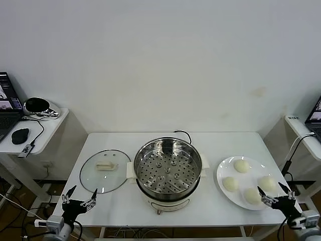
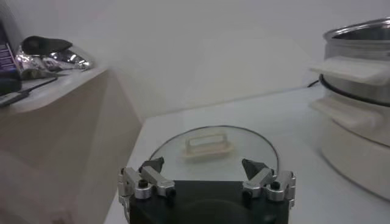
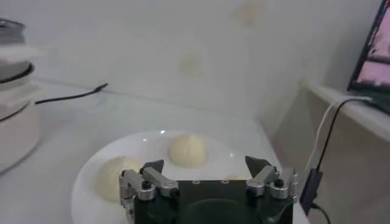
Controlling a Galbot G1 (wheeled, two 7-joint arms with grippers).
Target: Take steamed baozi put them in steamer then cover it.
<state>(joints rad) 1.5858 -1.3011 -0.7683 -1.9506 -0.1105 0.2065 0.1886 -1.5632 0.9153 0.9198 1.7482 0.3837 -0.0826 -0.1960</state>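
Note:
Several pale steamed baozi [image 1: 242,165] lie on a white plate [image 1: 223,172] at the table's right; the right wrist view clearly shows two baozi [image 3: 187,150] just beyond the fingers. The steel steamer [image 1: 168,167] with its perforated tray stands at the table's middle, uncovered and holding nothing. Its glass lid [image 1: 104,169] with a cream handle lies flat to the left. My right gripper [image 1: 273,193] hangs open at the plate's near right edge. My left gripper [image 1: 80,197] is open near the table's front left corner, just short of the lid [image 2: 210,146].
A side shelf [image 1: 30,130] on the left carries a mouse, a laptop and a shiny object. Another shelf [image 1: 301,131] with a laptop stands on the right. The steamer's black cord [image 1: 183,133] runs off behind it.

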